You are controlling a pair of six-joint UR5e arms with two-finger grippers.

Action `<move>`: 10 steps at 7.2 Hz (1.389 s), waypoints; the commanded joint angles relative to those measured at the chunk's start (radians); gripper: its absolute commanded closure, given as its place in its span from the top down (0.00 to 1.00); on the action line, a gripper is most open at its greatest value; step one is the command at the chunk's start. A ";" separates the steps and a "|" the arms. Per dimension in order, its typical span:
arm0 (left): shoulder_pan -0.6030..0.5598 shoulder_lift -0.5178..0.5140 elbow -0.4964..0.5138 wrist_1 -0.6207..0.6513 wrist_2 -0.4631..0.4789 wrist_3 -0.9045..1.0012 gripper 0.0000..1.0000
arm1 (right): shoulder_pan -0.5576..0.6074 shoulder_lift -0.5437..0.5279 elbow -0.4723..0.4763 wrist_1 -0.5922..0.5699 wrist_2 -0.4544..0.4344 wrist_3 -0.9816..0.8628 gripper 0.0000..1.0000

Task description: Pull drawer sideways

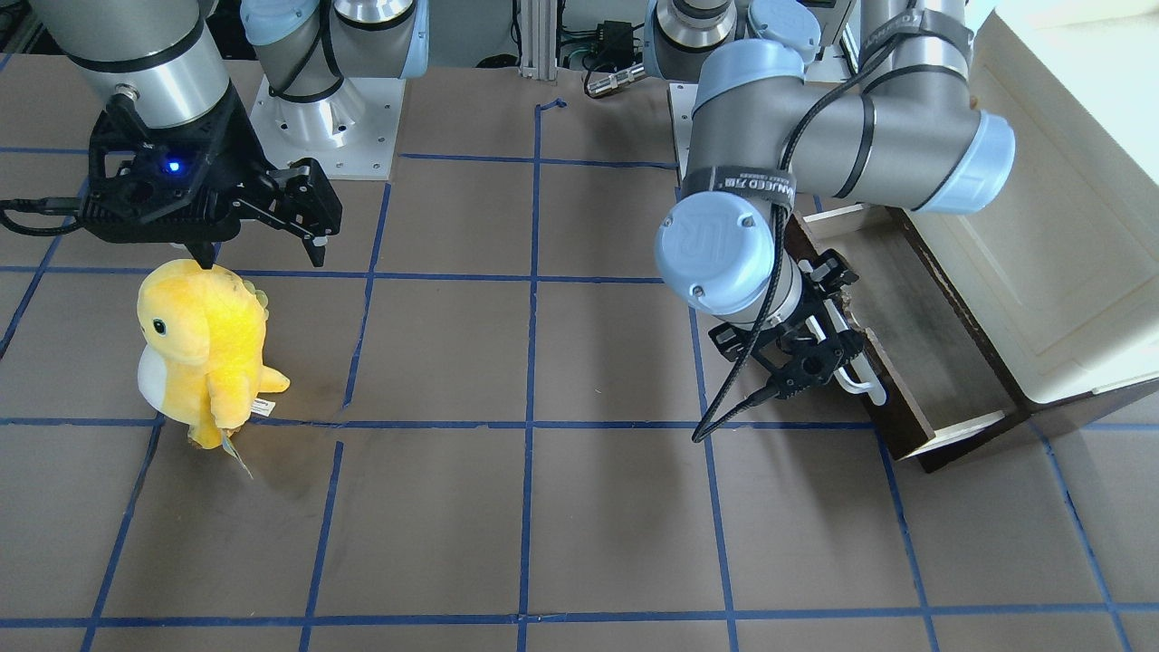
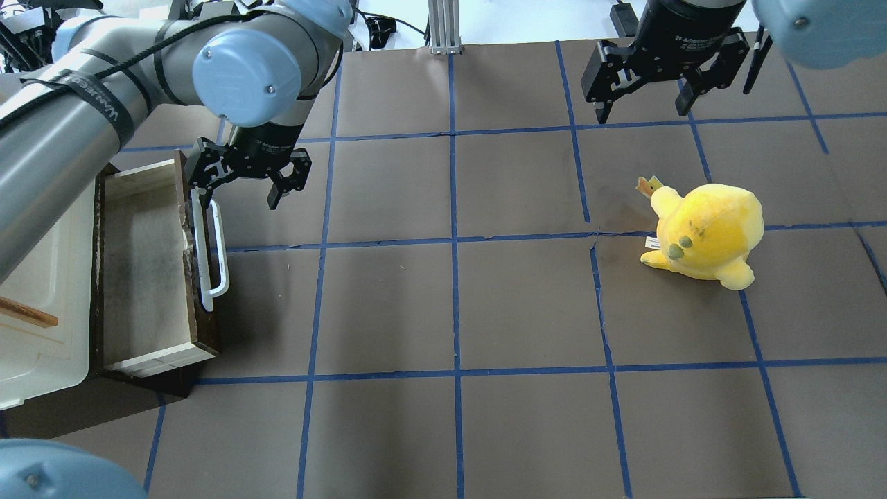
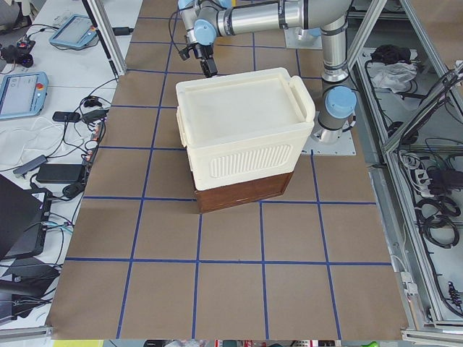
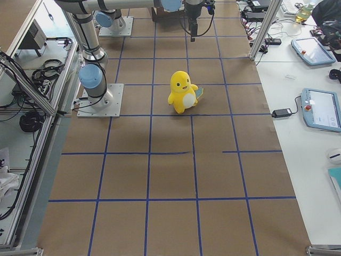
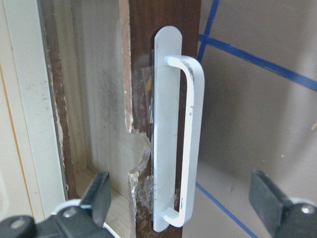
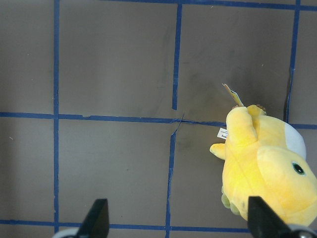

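The dark brown drawer stands pulled out from under the cream cabinet, showing its pale wood inside. Its white bar handle faces the table. My left gripper is open at the far end of the drawer front. One finger is over the drawer's inside and the other over the table. In the left wrist view the handle and drawer front lie between the open fingers. My right gripper is open and empty, far from the drawer.
A yellow plush toy stands on the brown table on my right side, just in front of the right gripper, and shows in the right wrist view. Blue tape lines grid the table. The cabinet lid has a small brown handle.
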 commanded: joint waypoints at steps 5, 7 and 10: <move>0.011 0.315 0.012 0.001 -0.282 0.208 1.00 | 0.000 0.000 0.000 0.000 0.000 0.000 1.00; 0.019 0.338 -0.009 0.139 -0.271 0.423 1.00 | 0.000 0.000 0.000 0.000 0.000 0.000 1.00; 0.098 0.352 -0.045 0.177 -0.293 0.579 1.00 | 0.000 0.000 0.000 0.000 0.000 0.000 1.00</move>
